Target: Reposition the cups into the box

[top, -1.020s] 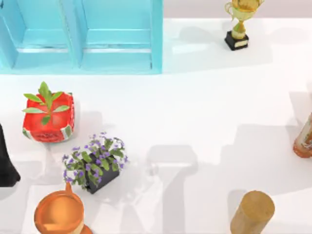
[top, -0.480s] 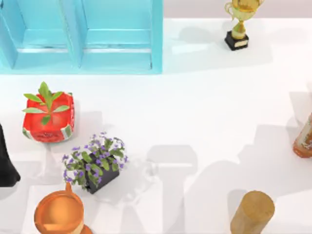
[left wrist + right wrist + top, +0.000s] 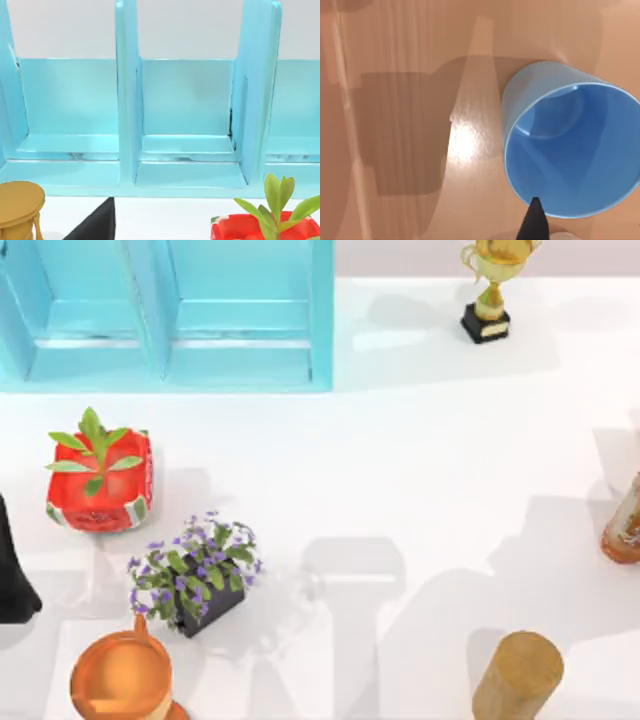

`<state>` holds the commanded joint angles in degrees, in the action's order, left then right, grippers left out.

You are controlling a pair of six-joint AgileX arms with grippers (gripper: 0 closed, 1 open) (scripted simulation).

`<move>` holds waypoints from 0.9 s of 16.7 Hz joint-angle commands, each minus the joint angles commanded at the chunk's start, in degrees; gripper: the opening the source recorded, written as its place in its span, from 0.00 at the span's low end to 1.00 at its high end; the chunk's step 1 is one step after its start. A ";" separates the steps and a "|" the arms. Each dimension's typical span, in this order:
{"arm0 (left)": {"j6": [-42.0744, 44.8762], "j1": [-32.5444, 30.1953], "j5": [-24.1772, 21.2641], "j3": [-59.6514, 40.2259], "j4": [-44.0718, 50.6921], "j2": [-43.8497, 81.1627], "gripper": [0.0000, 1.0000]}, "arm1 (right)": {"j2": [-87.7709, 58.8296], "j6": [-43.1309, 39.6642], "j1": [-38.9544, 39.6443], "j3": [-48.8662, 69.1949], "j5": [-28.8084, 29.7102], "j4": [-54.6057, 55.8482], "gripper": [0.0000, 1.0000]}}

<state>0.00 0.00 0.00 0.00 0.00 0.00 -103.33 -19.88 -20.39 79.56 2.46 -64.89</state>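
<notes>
Turquoise walls of the box (image 3: 240,315) fill the far left of the table in the top view, with 2 compartments divided by an upright partition. The left wrist view faces the same box (image 3: 187,125) head-on, its partitions standing straight, a red planter (image 3: 250,227) with a green plant just before it and a round wooden stool-like object near the left edge.

On the white table (image 3: 420,460) sit the red planter (image 3: 100,480), a dark pot of purple flowers (image 3: 195,575), an orange copper mug (image 3: 120,675) at the near left, a tan wooden cylinder (image 3: 518,677) at the near right, a gold trophy (image 3: 490,290) at the far right and a brown bottle (image 3: 625,520) at the right edge.

The blue cup (image 3: 570,147) appears in the right wrist view, upright with its open mouth toward the camera, standing on a tan wooden surface. One dark fingertip (image 3: 534,225) of the right gripper sits at the cup's rim. I cannot tell whether either gripper's fingers are released or clenched.
</notes>
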 joint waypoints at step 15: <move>0.00 0.00 0.00 0.00 0.00 0.00 1.00 | 0.01 0.03 0.06 0.91 -0.03 -0.84 1.00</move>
<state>0.00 0.00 0.00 0.00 0.00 0.00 -103.31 -19.85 -20.33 80.47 2.43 -65.74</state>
